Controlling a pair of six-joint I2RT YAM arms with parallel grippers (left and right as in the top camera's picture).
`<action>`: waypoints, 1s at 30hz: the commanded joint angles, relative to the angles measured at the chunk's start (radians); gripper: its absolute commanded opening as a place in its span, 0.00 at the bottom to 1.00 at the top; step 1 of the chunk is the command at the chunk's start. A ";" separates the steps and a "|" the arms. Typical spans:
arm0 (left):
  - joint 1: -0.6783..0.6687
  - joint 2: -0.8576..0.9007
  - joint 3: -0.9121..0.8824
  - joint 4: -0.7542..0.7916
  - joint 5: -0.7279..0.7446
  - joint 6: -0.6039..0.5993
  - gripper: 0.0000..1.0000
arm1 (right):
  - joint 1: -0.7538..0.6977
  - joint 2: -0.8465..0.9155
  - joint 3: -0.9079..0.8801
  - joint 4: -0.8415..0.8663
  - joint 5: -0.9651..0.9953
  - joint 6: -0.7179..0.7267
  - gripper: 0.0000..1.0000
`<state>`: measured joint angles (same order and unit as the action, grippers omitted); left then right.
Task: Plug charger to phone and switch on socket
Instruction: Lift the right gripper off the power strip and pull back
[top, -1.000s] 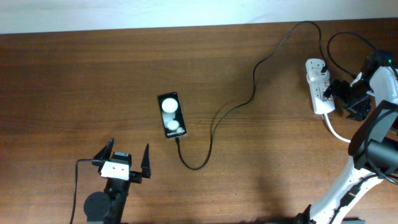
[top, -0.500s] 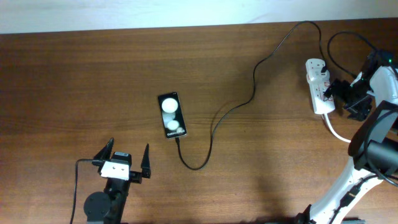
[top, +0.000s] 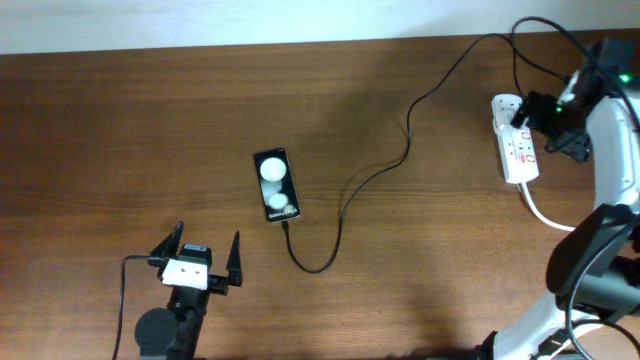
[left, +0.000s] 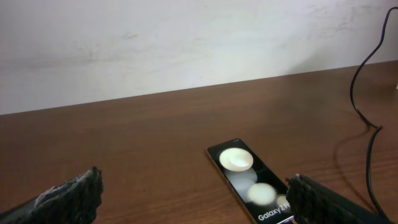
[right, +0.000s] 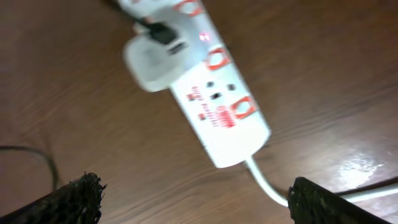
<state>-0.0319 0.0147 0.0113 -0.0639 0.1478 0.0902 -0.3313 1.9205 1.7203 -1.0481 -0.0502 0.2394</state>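
**Right hand shifted off the socket's side; switch state unconfirmed**

Socket (top: 514, 140): white power strip, lay at the right end of the table (top: 120, 120), its thick white cord (top: 545, 215) trailing toward the near edge. A white adapter block (right: 149, 59) sat in the outlet at the strip's far end, with the charger's dark lead entering it. Red-ringed switches (right: 242, 107) showed along the strip. The wrist view was blurred, so I could not tell whether any switch was on.

Charger (top: 400, 160): thin black cable ran from the strip's far end, curved across the table and looped to the phone's near end. The connector tip (top: 285, 222) touched that edge. Judged seated, though the overhead view is too small to confirm.

Phone (top: 276, 185): flat on the table, left of centre, screen lit with two white spots. No movement over the last second.

Change: one second earlier the right hand (right: 199, 200) was pressed close against the strip's right side, around mid-length. It had since moved toward the table's far edge and now hung over the strip's far end. Its fingers were spread wide, gripping nothing, with the strip lying between them in the wrist view. Reading: either a switch press was finished and the arm was backing off, or it was realigning for one. Nothing on the strip or phone differed visibly.

Left hand (top: 208, 235): parked near the phone, fingers spread, holding nothing, unmoved.
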 joint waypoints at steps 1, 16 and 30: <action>0.004 -0.010 -0.003 -0.006 -0.014 0.017 0.99 | 0.077 -0.037 0.002 -0.003 0.008 0.001 0.99; 0.004 -0.010 -0.003 -0.006 -0.014 0.017 0.99 | 0.229 -0.164 -0.038 -0.004 0.008 0.001 0.99; 0.004 -0.010 -0.003 -0.006 -0.014 0.017 0.99 | 0.229 -0.378 -0.379 -0.003 0.008 0.001 0.99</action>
<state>-0.0319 0.0147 0.0113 -0.0639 0.1448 0.0902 -0.1036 1.5852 1.4067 -1.0492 -0.0502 0.2386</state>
